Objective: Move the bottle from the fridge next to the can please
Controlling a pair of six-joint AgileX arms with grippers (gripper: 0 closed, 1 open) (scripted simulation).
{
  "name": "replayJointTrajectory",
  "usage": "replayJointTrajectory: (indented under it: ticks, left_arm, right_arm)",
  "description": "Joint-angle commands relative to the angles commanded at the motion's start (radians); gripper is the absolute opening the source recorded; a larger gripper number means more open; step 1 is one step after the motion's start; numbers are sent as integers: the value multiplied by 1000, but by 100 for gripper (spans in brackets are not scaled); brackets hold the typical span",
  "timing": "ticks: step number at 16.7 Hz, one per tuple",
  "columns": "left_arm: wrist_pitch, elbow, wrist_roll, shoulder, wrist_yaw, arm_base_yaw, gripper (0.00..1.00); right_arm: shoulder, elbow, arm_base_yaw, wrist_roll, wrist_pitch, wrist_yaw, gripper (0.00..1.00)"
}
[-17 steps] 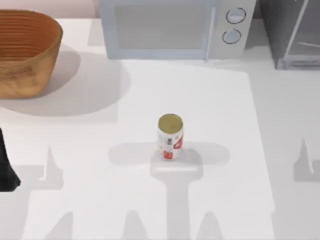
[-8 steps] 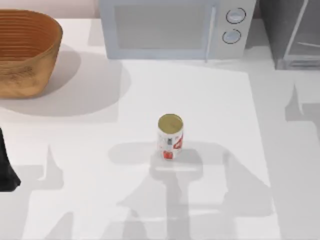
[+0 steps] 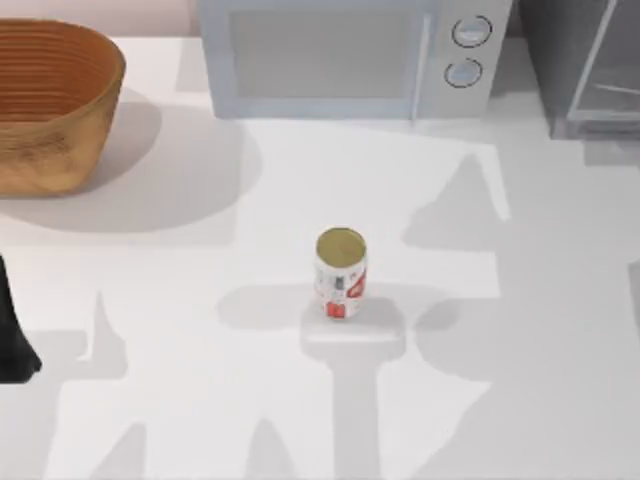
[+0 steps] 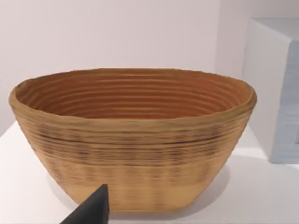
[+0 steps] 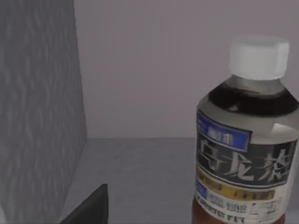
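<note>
So the can (image 3: 341, 273) is standing upright around the middle of the white table (image 3: 180, 400), white with red markings and a gold top, and its print can't be read, while the fridge (image 3: 585, 65) sits way up at 2 o'clock from it, right beside the microwave (image 3: 350, 55) with its two round knobs, and the woven basket (image 3: 50, 105) is off at 10 o'clock. In the right wrist view the bottle (image 5: 245, 140) stands upright on the fridge's grey floor, white cap on, dark liquid, with a dark label carrying big pale East Asian characters plus blue and gold bands, the small text being unreadable. A dark fingertip of the right gripper (image 5: 88, 207) pokes into that view short of the bottle, and one of the left gripper (image 4: 91, 210) shows in front of the basket, but can't tell if either one's fingers are wide or closed.
</note>
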Motion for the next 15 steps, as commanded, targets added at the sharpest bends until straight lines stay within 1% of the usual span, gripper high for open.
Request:
replayJointTrajectory:
  ticks: [3, 5, 12, 15]
  left_arm:
    - [0, 0, 0, 0, 0, 0, 100]
    - [0, 0, 0, 0, 0, 0, 100]
    - [0, 0, 0, 0, 0, 0, 100]
    - [0, 0, 0, 0, 0, 0, 100]
  right_arm:
    - [176, 89, -20, 0, 102, -16, 100]
    - [241, 125, -27, 0, 144, -23, 100]
    - [263, 137, -24, 0, 155, -24, 100]
    - [299, 202, -22, 0, 130, -17, 100]
